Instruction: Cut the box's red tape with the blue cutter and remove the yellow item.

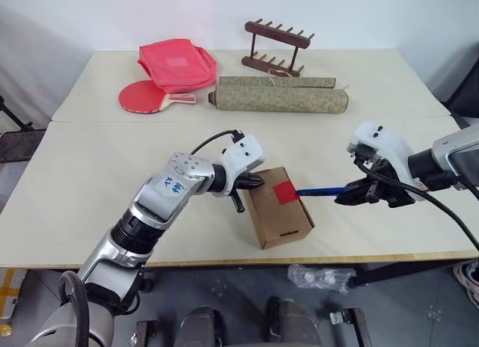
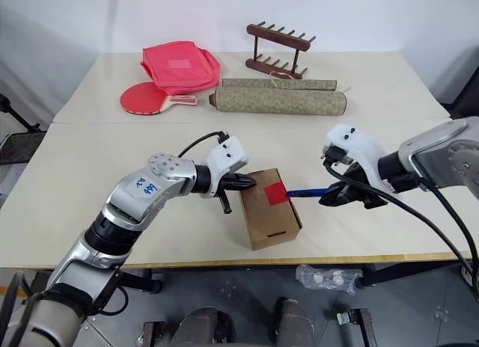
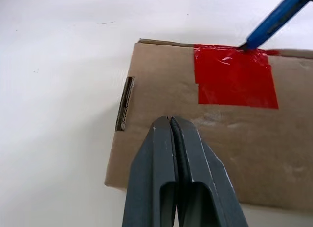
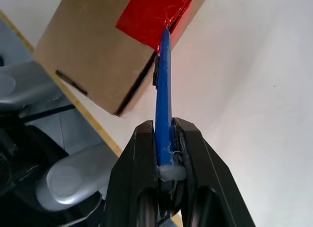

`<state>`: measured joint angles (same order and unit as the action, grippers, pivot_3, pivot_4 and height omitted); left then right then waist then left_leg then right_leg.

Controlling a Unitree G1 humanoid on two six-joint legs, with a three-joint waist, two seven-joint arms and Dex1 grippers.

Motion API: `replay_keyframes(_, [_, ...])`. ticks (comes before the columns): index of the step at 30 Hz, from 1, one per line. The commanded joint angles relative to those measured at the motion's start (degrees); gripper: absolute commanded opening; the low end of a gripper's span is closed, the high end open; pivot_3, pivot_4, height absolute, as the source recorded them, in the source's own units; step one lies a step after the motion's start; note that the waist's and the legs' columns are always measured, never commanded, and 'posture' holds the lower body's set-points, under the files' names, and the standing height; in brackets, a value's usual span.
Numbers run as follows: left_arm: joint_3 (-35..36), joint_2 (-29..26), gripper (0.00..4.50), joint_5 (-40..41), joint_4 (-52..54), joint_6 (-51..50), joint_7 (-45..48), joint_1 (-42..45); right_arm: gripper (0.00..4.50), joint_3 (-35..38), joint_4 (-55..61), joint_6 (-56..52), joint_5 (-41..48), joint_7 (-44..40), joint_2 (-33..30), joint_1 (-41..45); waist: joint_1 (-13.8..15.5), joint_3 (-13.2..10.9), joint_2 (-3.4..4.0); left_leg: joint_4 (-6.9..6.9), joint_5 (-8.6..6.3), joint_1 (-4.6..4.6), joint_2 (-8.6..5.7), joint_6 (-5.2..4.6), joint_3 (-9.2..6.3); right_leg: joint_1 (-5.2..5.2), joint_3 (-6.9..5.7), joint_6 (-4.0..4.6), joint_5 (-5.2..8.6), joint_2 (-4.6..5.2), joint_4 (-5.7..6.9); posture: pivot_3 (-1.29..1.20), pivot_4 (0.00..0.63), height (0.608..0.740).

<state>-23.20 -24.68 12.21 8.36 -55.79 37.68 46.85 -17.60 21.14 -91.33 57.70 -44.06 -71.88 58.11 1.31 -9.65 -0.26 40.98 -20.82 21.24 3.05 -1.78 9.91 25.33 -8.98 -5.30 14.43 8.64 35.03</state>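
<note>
Two grippers busy — my left gripper pinched shut, pressing on the box at the table's front edge; right gripper clamps the blue cutter — tip at the red tape.

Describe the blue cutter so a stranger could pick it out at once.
On the near table, right of the brown box, the right gripper clamps the blue cutter, its tip at the red tape. It is the only thin blue stick there.

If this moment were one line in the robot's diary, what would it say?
step: cutting tape | right gripper: shut on blue cutter, tip at red tape edge | left gripper: shut, over box
</note>
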Motion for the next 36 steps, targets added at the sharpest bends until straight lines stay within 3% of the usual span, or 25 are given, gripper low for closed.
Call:
replay_keyframes(1, [-2.6,-0.5,0.06,-2.6,-3.5,-1.9,-1.1,-2.3,0.16,-1.4,0.7,-1.2,2.0,-0.9,-0.3,0.7,0.0,0.0,0.0,0.0,-0.01,0.0,0.0,-0.01,0.0,0.0,0.0,0.0,0.0,0.0,0.0,0.0,0.15,0.74])
replay_keyframes(7, [-2.9,-0.1,0.06,-2.6,-2.8,-1.5,-0.7,-2.3,0.16,-2.3,-2.4,-1.2,4.6,1.8,2.4,3.2,-0.2,0.0,-0.01,0.03,-0.01,-0.04,0.05,-0.03,0.03,-0.01,0.02,0.03,-0.03,0.0,0.02,0.0,0.15,0.74])
replay_keyframes(13, [-3.1,0.6,0.06,-2.9,-3.1,-1.2,-0.7,-2.1,0.16,-3.1,1.6,-1.2,8.8,0.6,-2.0,1.5,0.1,0.0,-0.01,0.01,-0.03,0.0,0.08,-0.03,0.01,0.02,-0.01,0.07,-0.06,-0.01,-0.01,0.0,0.15,0.74])
replay_keyframes(24, [-3.1,0.7,0.06,-3.4,-4.1,-0.3,-0.5,-2.3,0.16,0.9,6.1,-1.2,6.7,-4.7,-7.2,-2.2,0.2,0.0,-0.01,0.0,-0.15,0.1,0.07,-0.08,0.02,0.01,-0.04,-0.01,-0.1,-0.01,-0.29,0.0,0.15,0.74])
replay_keyframes(28, [-3.2,0.7,0.06,-3.5,-4.7,0.1,-0.4,-2.0,0.16,4.1,7.7,-0.4,5.7,-7.1,-9.0,-4.7,0.2,0.0,-0.01,-0.01,-0.15,0.11,0.07,-0.08,0.02,0.01,-0.04,-0.01,-0.1,0.0,-0.31,0.0,0.15,0.74])
replay_keyframes(36, [-3.3,0.3,0.06,-3.7,-5.5,0.8,0.2,-1.7,0.16,17.2,-0.2,10.4,-1.6,-12.0,-15.2,-12.6,0.2,0.0,-0.01,0.01,-0.16,0.16,0.06,-0.11,0.05,0.02,-0.03,-0.09,-0.15,-0.01,-0.38,0.0,0.15,0.74])
